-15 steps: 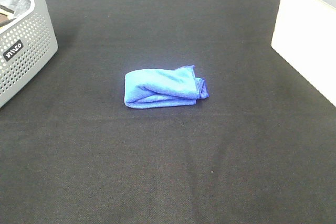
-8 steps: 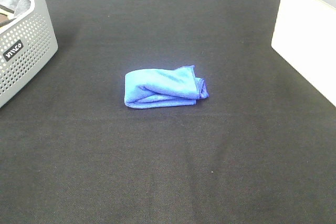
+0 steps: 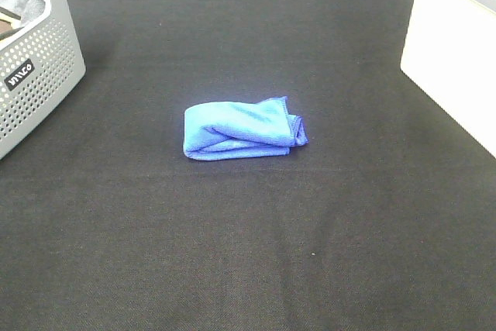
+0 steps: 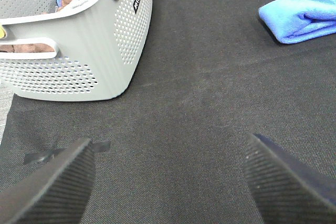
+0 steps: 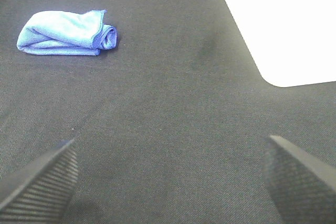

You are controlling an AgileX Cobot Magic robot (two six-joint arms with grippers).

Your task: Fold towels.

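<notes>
At nine o'clock sits the perforated grey basket (image 3: 35,60). The left gripper (image 4: 168,182), jaws spread and empty, has the blue towel (image 3: 242,129) off at two o'clock. The towel lies bunched mid-mat, long axis running left to right. The right gripper (image 5: 168,177), also spread wide, sees it at eleven o'clock. Neither arm looks clearly nearer.
</notes>
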